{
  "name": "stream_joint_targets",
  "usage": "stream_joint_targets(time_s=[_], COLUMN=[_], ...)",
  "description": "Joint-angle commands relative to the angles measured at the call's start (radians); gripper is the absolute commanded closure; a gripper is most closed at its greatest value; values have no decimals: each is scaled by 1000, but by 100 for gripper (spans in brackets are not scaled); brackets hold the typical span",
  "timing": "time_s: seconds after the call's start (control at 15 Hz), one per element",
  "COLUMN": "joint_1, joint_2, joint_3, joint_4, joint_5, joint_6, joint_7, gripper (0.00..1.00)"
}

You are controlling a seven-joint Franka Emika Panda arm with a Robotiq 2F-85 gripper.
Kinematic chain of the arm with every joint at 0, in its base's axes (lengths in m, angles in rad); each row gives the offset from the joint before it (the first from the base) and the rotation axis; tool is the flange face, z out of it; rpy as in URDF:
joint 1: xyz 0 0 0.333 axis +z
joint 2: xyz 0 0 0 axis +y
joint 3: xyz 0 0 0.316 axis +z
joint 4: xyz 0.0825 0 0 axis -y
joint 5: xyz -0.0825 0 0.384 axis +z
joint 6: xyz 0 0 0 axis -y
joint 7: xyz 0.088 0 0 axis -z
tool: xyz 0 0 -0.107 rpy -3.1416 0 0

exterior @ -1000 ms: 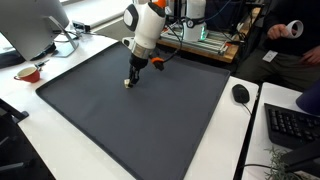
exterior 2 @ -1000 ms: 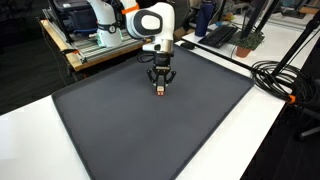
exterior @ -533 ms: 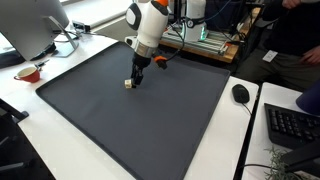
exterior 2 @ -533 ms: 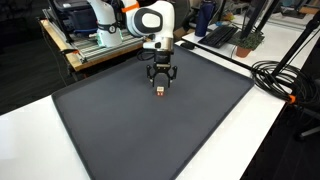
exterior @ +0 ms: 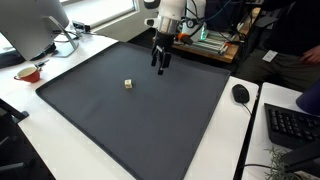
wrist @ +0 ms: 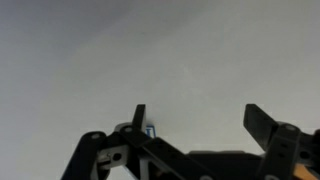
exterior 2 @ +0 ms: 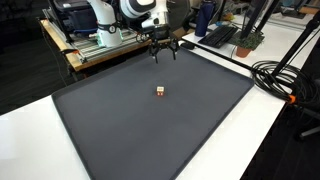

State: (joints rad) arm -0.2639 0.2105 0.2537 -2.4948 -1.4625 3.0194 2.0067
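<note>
A small pale cube point(exterior: 128, 84) with a red mark point(exterior 2: 160, 91) lies alone on the dark grey mat point(exterior: 150, 130) in both exterior views. My gripper point(exterior: 160, 63) hangs open in the air above the mat's far part, well clear of the cube, with nothing between its fingers point(exterior 2: 161, 52). In the wrist view the gripper point(wrist: 200, 120) shows two dark fingers spread wide over bare mat. A bit of the cube point(wrist: 149, 130) peeks out beside one finger point(wrist: 139, 118).
White table point(exterior: 30, 110) surrounds the mat. A monitor point(exterior: 35, 25) and a red cup point(exterior: 28, 72) stand at one side; a mouse point(exterior: 240, 93) and keyboard point(exterior: 292, 125) at another. Black cables point(exterior 2: 275, 75) lie off the mat. Equipment racks stand behind.
The gripper opened and let go of the cube, then rose and drew back toward the mat's far edge. The cube stays where it was set down.
</note>
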Motion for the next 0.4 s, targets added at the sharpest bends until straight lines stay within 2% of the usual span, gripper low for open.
stream_joint_targets(time_s=[0.0,0.2,0.27,0.33], joint_1=[-37,-49,-35,-37], joint_2=[-245,-404,-263,-304], joint_3=[-2,-28,-13,-15], joint_4=[-160,-200,-137,-148], joint_5=[-13,-37,-13,-12], joint_6=[231,414,339,354], joint_7=[89,104,72,72], gripper=[0,0,0,0])
